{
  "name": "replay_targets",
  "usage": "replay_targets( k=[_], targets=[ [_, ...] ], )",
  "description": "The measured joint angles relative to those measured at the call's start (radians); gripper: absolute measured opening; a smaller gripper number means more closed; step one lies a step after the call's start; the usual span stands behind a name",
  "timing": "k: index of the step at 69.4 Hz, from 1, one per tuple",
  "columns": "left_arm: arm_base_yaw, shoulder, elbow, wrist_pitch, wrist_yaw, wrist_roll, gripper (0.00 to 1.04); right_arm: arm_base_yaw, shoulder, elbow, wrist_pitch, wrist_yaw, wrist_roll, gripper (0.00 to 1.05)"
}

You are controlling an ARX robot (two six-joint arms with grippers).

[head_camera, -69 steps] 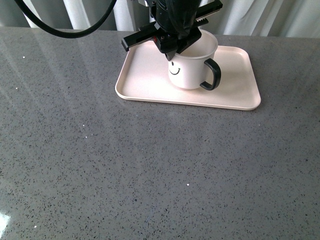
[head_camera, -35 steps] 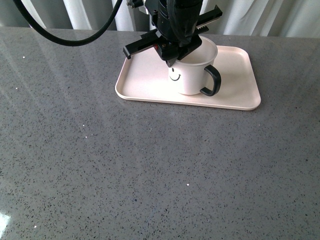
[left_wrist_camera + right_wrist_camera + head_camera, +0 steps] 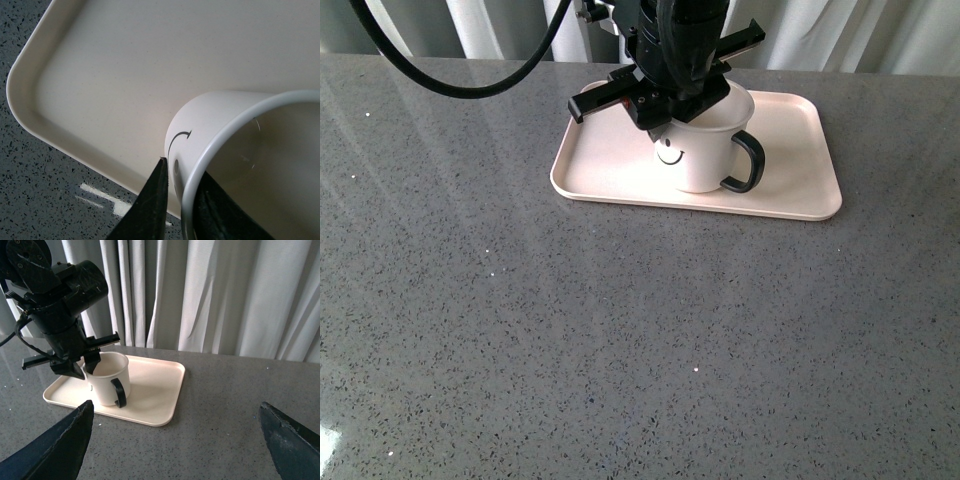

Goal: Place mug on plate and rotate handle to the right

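Note:
The cream mug (image 3: 705,150) with a black smiley stands on the pale pink-beige plate (image 3: 790,180), near its middle. Its black handle (image 3: 746,162) points to the front right. My left gripper (image 3: 665,112) is shut on the mug's near-left rim, one finger inside and one outside, as the left wrist view (image 3: 181,197) shows next to the mug wall (image 3: 200,125). My right gripper (image 3: 175,440) is open and empty, held off to the side above the table; it sees the mug (image 3: 107,380), the handle (image 3: 120,392) and the plate (image 3: 160,390).
The grey speckled table (image 3: 620,340) runs wide in front of the plate. Pale curtains (image 3: 210,290) hang behind the table. A black cable (image 3: 450,75) loops from the left arm over the far left of the table.
My left gripper has turned slightly with the mug, and the handle has swung a little further right. The mug stays on the plate.

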Motion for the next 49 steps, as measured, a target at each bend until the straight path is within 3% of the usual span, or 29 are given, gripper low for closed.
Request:
replay_targets(
  k=[29,49],
  targets=[
    [0.003,-0.082,-0.089,0.090,-0.008,0.010,0.97,0.000,0.000,0.000,0.000,0.000,0.000,0.96],
    [0.026,-0.339,-0.337,0.264,-0.034,0.058,0.95,0.000,0.000,0.000,0.000,0.000,0.000,0.96]
  ],
)
